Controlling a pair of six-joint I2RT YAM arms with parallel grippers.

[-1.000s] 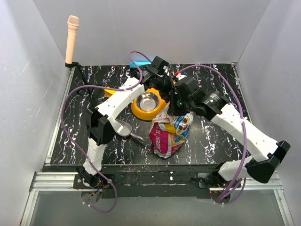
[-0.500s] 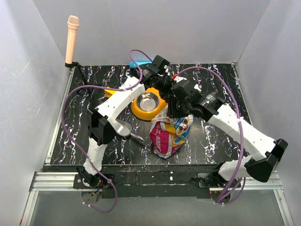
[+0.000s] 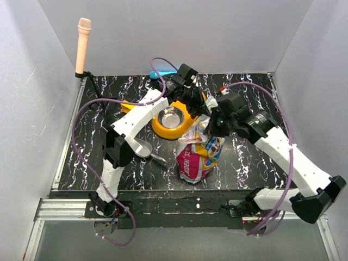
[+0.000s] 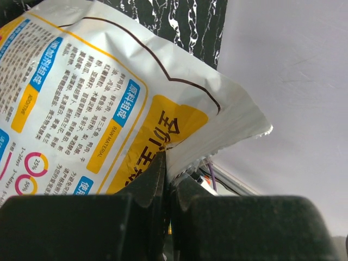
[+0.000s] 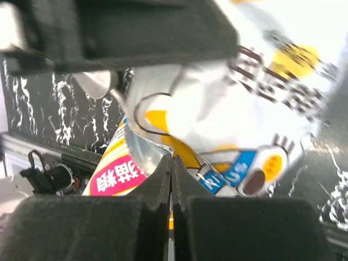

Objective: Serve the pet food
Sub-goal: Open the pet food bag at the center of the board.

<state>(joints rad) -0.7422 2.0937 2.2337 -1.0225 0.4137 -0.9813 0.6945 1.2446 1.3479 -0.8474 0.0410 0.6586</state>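
On the counter (image 3: 92, 138), near its middle, stands the bag (image 3: 197, 157), its top pinched by both the left pincer (image 4: 166, 160) and the right pincer (image 5: 172, 159). The pet food is hidden; no kibble shows. The bowl (image 3: 159, 130) sits just behind the bag, partly under the left arm (image 3: 136, 117). The scoop (image 3: 143, 147) lies to the bag's left.

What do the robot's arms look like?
The left arm and right arm are white with black joints. A purple cable loops along each. The left gripper and right gripper have chunky black fingers.
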